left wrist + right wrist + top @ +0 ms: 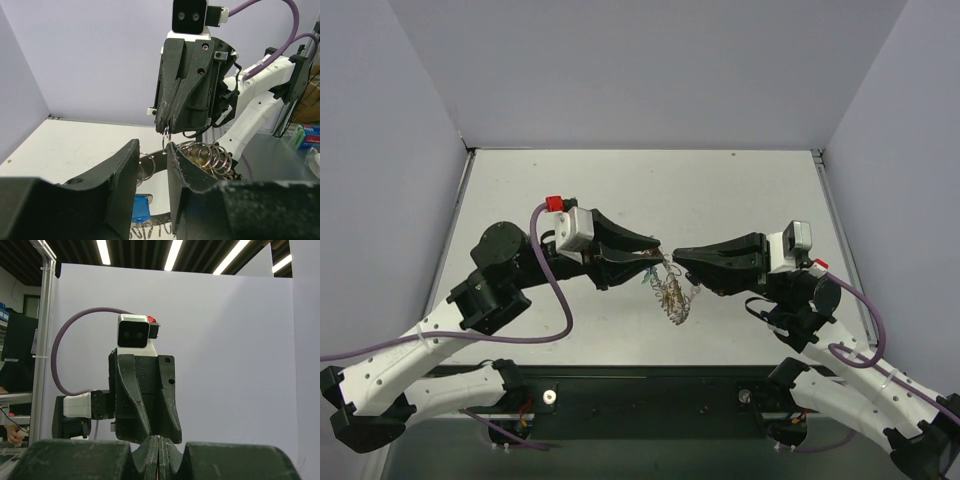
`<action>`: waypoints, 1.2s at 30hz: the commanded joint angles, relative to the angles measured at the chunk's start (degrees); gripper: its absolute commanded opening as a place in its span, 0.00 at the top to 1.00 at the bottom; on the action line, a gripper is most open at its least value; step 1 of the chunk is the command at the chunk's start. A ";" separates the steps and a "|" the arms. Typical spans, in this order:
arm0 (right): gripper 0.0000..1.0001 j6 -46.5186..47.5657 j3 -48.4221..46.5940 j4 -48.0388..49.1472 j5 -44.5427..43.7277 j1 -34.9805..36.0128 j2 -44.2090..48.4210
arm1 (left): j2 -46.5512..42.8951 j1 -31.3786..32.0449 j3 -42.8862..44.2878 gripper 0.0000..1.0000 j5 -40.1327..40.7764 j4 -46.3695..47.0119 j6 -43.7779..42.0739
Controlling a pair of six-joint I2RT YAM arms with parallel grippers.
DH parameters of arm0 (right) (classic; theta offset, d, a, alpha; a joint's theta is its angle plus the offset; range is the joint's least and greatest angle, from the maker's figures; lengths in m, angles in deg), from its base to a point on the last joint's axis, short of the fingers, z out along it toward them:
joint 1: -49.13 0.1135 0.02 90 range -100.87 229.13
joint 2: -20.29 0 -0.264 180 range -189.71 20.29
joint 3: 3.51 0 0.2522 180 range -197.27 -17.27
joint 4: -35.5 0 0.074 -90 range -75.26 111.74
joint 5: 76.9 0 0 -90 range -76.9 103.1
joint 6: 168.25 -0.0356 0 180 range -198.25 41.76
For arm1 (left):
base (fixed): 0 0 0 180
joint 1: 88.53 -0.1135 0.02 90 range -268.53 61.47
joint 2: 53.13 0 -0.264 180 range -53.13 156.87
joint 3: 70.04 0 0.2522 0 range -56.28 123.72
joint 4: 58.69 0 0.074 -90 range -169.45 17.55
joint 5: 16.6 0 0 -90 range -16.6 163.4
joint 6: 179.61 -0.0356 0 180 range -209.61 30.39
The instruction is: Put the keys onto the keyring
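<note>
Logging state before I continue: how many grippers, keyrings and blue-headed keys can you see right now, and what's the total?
grippers: 2, the left gripper and the right gripper
keyrings: several
blue-headed key: 1
Total: more than 4
The other key blades have their heads hidden, so they are not counted.

No legible text, number or brand in any view, green and blue box [309, 136] at right edge of the left wrist view bears print, too small and blurred to read
</note>
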 commanded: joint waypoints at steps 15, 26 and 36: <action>1.00 0.47 -1.25 11.11 0.37 -0.52 0.57 | 1.99 -1.12 0.78 0.60 -4.83 4.27 2.35; 1.00 0.38 -1.25 10.76 0.89 -0.52 1.10 | 3.57 -1.21 1.66 0.87 -5.88 4.09 2.26; 1.00 3.62 -2.04 4.71 1.07 -0.52 2.76 | 3.22 -1.13 3.14 1.00 -4.65 0.86 0.60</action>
